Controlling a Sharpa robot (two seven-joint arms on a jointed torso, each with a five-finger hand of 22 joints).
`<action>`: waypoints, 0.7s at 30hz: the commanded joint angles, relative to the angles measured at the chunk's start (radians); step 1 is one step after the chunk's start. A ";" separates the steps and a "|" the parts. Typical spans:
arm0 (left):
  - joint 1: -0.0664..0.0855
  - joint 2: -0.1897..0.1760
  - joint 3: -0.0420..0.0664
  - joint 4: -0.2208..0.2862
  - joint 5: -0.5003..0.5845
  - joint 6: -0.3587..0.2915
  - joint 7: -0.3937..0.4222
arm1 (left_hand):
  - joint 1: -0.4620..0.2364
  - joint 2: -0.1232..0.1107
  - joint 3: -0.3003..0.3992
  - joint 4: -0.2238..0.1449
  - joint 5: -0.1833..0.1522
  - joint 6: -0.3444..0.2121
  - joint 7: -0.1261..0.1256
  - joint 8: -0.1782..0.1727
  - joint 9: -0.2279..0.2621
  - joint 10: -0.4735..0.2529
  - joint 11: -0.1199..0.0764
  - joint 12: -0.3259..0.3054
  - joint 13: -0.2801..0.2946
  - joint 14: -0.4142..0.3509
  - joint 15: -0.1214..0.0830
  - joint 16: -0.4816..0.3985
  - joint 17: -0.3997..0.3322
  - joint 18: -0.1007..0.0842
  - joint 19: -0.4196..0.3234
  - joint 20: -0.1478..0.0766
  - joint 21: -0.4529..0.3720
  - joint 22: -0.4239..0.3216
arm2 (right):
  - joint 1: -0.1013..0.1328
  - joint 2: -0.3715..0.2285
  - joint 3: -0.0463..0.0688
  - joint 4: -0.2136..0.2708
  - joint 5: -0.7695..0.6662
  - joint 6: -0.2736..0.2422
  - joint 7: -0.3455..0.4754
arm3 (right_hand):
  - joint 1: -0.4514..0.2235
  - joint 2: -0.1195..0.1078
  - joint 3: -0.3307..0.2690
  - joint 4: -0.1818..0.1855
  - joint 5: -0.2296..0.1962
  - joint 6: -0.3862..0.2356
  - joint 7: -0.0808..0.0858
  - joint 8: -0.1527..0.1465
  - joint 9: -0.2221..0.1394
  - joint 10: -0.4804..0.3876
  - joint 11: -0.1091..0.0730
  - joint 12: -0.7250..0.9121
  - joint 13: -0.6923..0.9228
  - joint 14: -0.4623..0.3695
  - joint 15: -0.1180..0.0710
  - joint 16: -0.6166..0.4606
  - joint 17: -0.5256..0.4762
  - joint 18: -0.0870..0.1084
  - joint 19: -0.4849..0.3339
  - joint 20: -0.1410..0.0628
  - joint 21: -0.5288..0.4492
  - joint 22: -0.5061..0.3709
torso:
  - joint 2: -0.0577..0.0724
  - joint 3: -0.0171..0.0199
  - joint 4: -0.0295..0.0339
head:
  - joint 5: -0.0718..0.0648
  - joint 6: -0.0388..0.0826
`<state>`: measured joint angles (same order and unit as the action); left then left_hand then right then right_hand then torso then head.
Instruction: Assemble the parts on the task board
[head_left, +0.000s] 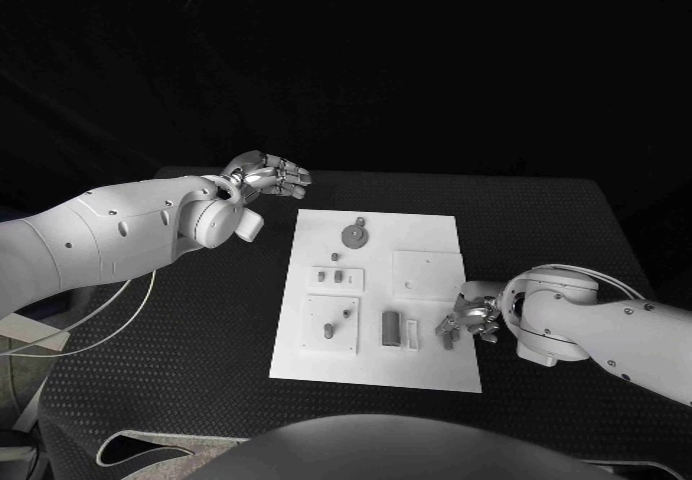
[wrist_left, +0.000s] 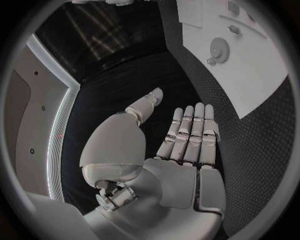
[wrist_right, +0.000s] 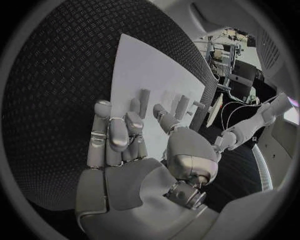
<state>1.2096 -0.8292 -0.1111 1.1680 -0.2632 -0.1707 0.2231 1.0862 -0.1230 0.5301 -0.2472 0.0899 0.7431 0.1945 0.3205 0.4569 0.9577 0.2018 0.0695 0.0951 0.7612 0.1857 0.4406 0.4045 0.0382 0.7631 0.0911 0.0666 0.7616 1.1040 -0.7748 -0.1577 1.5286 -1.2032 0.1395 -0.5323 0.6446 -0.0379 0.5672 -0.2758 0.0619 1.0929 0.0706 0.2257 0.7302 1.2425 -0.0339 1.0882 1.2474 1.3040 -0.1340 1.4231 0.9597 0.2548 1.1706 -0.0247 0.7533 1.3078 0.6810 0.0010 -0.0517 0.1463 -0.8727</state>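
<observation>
While the silver left hand (head_left: 268, 176) hovers open, fingers straight, off the white rectangular task board (head_left: 433, 370)'s far-left corner, the silver right hand (head_left: 470, 322), empty w/ fingers partly curled, sits nearer the upright grey bar-shaped part (head_left: 391, 327), which lies just left of it, long axis running near-to-far.

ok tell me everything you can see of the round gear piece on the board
The gear is a small grey disc with a toothed rim and a hub at its centre, seen more closely in the left wrist view. It looks like moulded plastic or metal; which, I cannot tell. It lies flat near the far end of the white task board, with a small knob just beside it. Neither hand touches it; the left hand hovers off the board, fingers apart.
</observation>
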 joint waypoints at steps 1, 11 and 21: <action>0.001 0.001 0.001 0.002 -0.002 0.015 0.009 | -0.007 0.002 0.000 0.005 0.005 -0.002 0.024 0.003 -0.002 0.004 0.003 0.002 -0.002 0.001 0.003 -0.003 0.002 -0.005 -0.007 -0.003 0.003 -0.001 | -0.011 0.010 -0.006 -0.014 -0.036 0.023 -0.002 | -0.009 -0.001 -0.006 0.001 -0.004 -0.007 0.003 -0.008 -0.003 0.006 -0.002 0.005 0.001 0.005 -0.004 0.006 0.000 0.007 0.002 0.004 0.003 0.019 | 0.000 0.0007 0.0006 | 0.003 0.000; 0.001 0.001 0.001 0.002 -0.002 0.019 0.008 | -0.008 0.003 0.000 0.006 0.005 -0.002 0.024 0.004 -0.002 0.005 0.003 0.002 -0.002 0.001 0.003 -0.004 0.002 -0.005 -0.008 -0.003 0.003 -0.001 | -0.024 0.039 -0.013 -0.038 -0.163 0.047 -0.011 | 0.031 0.019 0.004 -0.015 -0.004 -0.006 0.002 -0.008 -0.003 0.008 -0.004 0.008 0.003 0.005 -0.005 0.008 0.001 0.007 0.001 0.001 0.005 0.020 | 0.000 0.0006 -0.0022 | 0.004 0.000; 0.001 0.001 0.001 0.003 -0.002 0.020 0.006 | -0.008 0.003 0.000 0.006 0.005 -0.001 0.024 0.004 -0.002 0.006 0.003 0.003 -0.002 0.001 0.003 -0.004 0.002 -0.005 -0.008 -0.003 0.003 -0.001 | -0.029 0.056 -0.053 -0.037 -0.276 0.100 -0.017 | 0.237 0.000 -0.012 -0.018 -0.004 -0.008 0.004 -0.010 0.002 0.005 -0.001 0.003 0.004 -0.003 -0.002 0.007 -0.011 0.007 -0.012 0.006 0.015 0.020 | 0.000 0.0002 -0.0006 | 0.003 0.000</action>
<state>1.2096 -0.8296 -0.1111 1.1682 -0.2632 -0.1660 0.2224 1.0861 -0.1230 0.5301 -0.2472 0.0899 0.7431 0.1945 0.3204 0.4560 0.9577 0.2017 0.0695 0.0944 0.7612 0.1857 0.4406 0.4052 0.0381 0.7631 0.0911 0.0666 0.7616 1.1060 -0.7183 -0.1829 1.5071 -1.3895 0.1518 -0.5159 0.8580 -0.0435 0.5613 -0.2949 0.0609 1.1209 0.0475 0.2799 0.7356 1.2481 -0.0320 1.0911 1.2511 1.3075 -0.1343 1.4287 0.9502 0.2519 1.1647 -0.0187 0.7649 1.3076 0.6809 0.0014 -0.0530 0.1490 -0.8727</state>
